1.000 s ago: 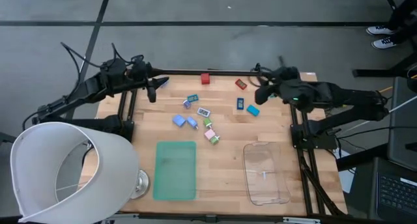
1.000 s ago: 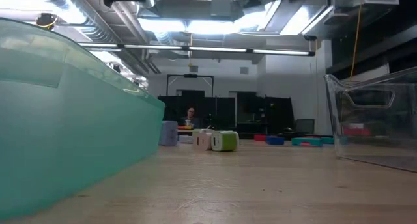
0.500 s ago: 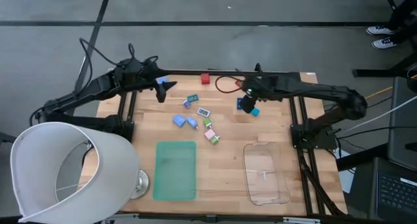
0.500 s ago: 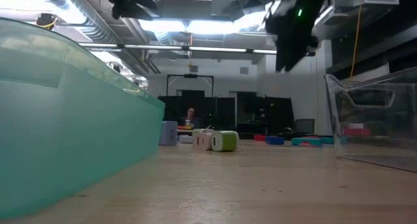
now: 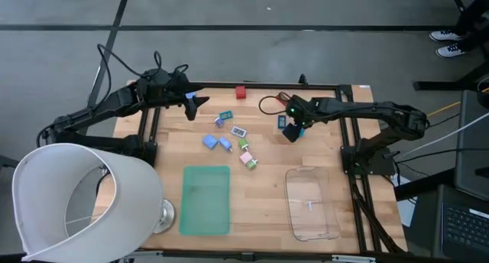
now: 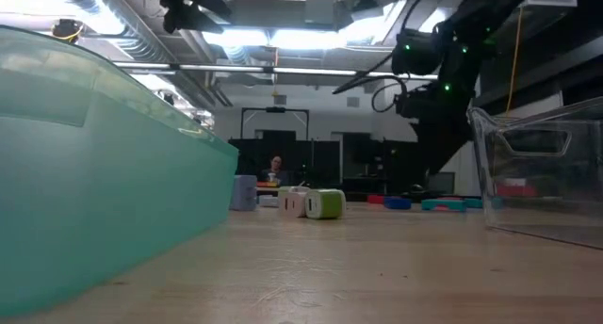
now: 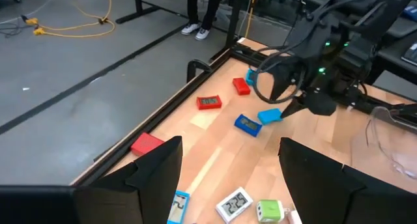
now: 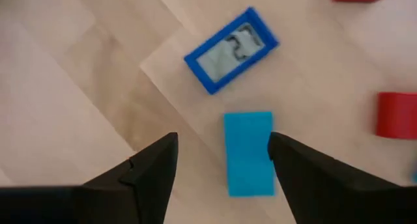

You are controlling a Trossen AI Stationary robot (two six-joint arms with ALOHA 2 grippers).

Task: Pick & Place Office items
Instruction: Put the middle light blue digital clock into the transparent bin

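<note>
Two grippers are seen above the far half of the wooden table. The right gripper is held low over the table's right-centre, its two dark fingers spread wide with nothing between them; in the right wrist view a plain light-blue block lies on the wood under the gap, nearer one finger, not gripped. Just beside that block a darker blue piece with a grey-white label is set, and red pieces are seen at the edge of that view. From the high view, the remaining office items are placed at about nine o'clock of the right gripper: a loose cluster of blue, white-labelled, light green and pink pieces near the table's centre, with a red block apart at the far edge, roughly at eleven o'clock. The left gripper is held raised near the far left corner, fingers parted and empty, at about ten o'clock of the cluster. An open green bin is laid at about six o'clock of the cluster, and a clear plastic tray, holding none of the pieces, is laid at about six o'clock of the right gripper. A white lampshade is seen at the table's near left corner.
</note>
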